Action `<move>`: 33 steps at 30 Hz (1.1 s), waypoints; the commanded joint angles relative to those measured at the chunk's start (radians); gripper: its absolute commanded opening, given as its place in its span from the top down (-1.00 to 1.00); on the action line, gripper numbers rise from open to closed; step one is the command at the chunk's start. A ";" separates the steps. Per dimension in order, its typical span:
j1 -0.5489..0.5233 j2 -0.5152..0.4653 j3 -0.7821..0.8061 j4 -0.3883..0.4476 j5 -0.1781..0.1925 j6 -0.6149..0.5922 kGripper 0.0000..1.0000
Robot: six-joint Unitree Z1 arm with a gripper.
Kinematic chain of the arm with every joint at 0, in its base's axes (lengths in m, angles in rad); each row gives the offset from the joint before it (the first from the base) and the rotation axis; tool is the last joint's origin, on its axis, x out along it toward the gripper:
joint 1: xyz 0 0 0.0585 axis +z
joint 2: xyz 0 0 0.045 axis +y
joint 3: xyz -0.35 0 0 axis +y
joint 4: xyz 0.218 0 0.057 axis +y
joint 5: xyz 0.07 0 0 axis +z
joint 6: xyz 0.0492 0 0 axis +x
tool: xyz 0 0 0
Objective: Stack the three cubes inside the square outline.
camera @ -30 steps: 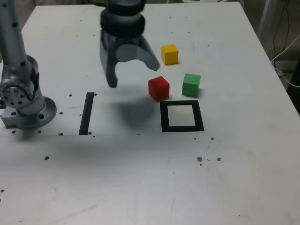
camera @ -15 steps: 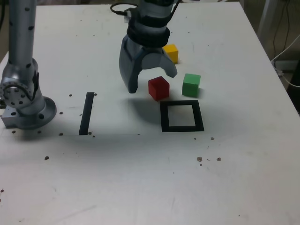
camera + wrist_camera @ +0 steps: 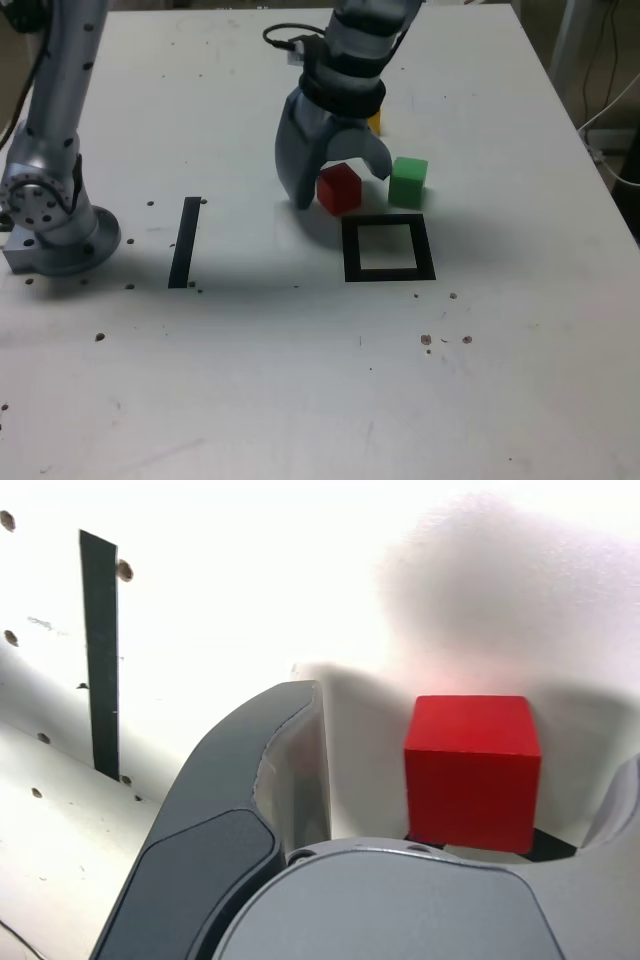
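One white table [image 3: 300,380] carries everything, with the arm's grey base [image 3: 55,215] at the exterior view's left. The arm [image 3: 60,90] reaches across to the cubes, and its gripper [image 3: 335,185] stands wide open, one jaw on each side of the red cube [image 3: 339,188] with a gap to each; it holds nothing. In the wrist view the red cube [image 3: 472,770] sits between the jaws, clear of the near one. The square outline [image 3: 388,248] lies just in front of the red cube, its centre bare. A black strip [image 3: 185,242] lies well to the exterior view's left. The green cube [image 3: 408,181] stands just right of the red one. The yellow cube [image 3: 375,122] is mostly hidden behind the gripper.
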State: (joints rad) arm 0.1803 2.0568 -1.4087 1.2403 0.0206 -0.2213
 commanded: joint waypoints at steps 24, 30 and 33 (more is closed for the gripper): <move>0.027 0.048 -0.064 0.034 -0.018 0.054 0.45; 0.027 0.046 -0.065 0.035 -0.022 0.058 0.45; 0.027 0.044 -0.066 0.036 -0.022 0.058 0.45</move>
State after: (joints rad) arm 0.2050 2.1017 -1.4731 1.2744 -0.0002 -0.1655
